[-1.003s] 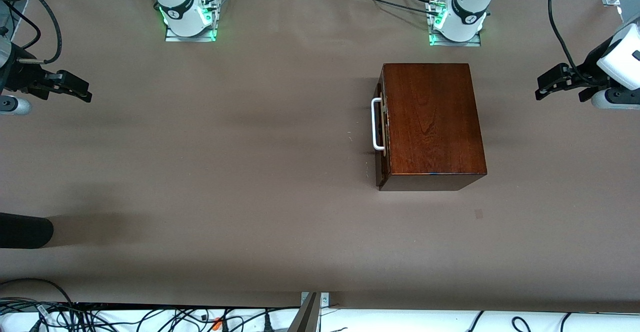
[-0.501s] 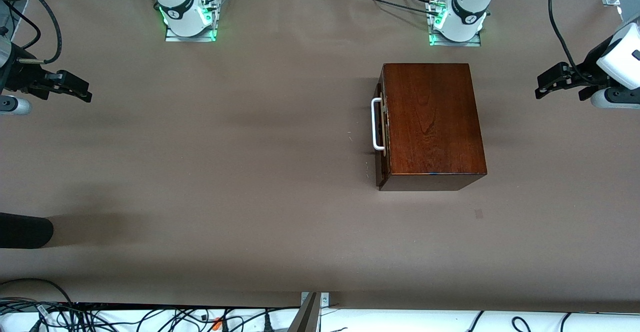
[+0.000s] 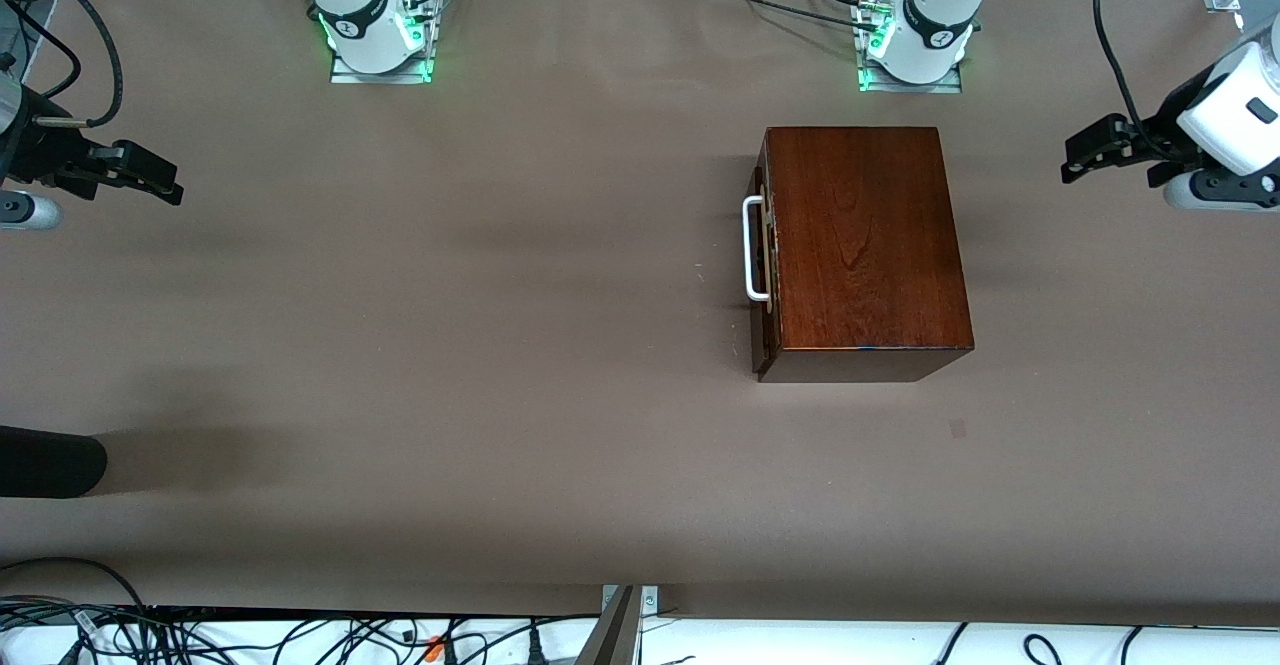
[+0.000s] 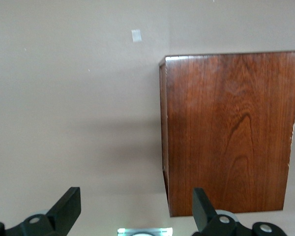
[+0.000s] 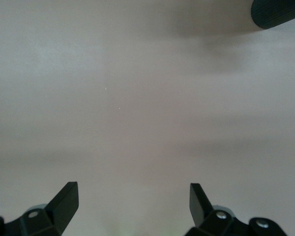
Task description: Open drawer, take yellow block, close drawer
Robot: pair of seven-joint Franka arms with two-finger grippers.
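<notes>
Drawer point(image 3: 762, 265) shut in box point(image 3: 862, 240); yellow block unseen. No step done. Left gripper point(image 3: 1085, 155), right gripper point(image 3: 150, 180) hover over desk point(image 3: 450, 345), jaws wide, empty.

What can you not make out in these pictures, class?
- Yellow block: unseen in any view; the shut drawer and box would hide it.
- Drawer handle: missing from the left wrist view, hidden by the box.
- Dark object: cut off by the front view's edge.
</notes>
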